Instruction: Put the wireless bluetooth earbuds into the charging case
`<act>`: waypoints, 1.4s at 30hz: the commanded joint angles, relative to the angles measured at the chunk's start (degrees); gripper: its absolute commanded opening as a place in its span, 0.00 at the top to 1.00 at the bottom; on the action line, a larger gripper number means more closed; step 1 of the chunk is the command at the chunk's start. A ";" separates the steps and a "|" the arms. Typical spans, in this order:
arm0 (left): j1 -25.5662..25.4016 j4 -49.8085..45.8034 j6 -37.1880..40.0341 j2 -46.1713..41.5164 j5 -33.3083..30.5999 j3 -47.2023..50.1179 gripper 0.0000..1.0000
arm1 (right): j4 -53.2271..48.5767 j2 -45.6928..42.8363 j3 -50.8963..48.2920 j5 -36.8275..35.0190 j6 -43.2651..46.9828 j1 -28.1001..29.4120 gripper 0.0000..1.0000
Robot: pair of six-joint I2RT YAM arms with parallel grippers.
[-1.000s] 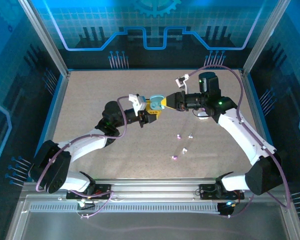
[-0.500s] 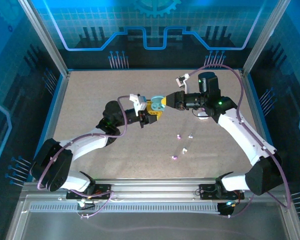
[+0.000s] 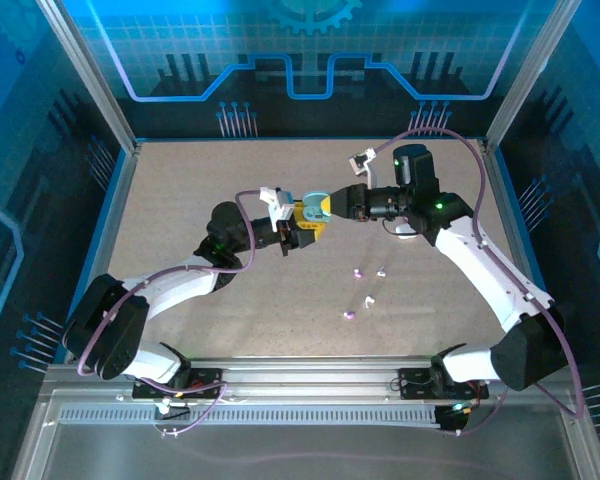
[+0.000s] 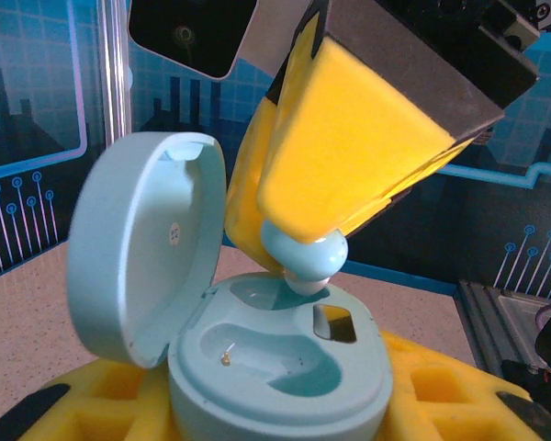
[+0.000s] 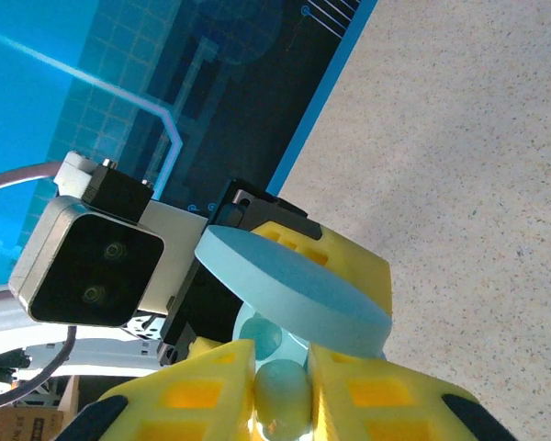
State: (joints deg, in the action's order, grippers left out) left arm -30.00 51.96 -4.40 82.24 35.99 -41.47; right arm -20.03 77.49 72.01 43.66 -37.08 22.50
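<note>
- Earbud (image 4: 303, 257), light blue, sat pinched between the yellow pads of the right gripper (image 4: 292, 241). Its fingers were closed almost together on it, and its rounded end poked out below the fingertips.
- We saw the charging case (image 4: 285, 367), also light blue, clamped between the fingers of the left gripper (image 3: 305, 222), which were partly closed against its sides.
- Its lid (image 4: 138, 248) stood open, tipped up to one side of those fingers.
- We found the held piece directly under the right fingertips, at the rear rim of the case's recesses; we could not tell whether it touched.
- From the right wrist, the lid lay just beyond the fingertips.
- Four loose earbuds (image 3: 358, 272) lay on the table (image 3: 180, 200), well apart from both sets of fingers.
</note>
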 commanded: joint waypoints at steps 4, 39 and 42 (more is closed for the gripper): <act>-0.41 2.81 0.50 -0.24 2.33 -1.81 0.67 | 0.85 -0.81 1.13 -1.30 -0.05 1.18 0.76; -0.42 2.01 1.07 -0.95 1.85 -1.70 0.67 | -10.68 0.38 6.21 -9.05 7.77 3.85 0.59; -0.48 1.87 1.14 -0.96 1.89 -1.77 0.67 | -10.55 0.39 6.52 -8.67 8.46 4.29 0.59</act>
State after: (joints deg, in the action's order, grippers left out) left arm -29.95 50.63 -4.38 82.24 35.88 -41.50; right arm -28.73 78.13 76.71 35.99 -30.20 25.65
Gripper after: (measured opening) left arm 0.381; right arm 0.410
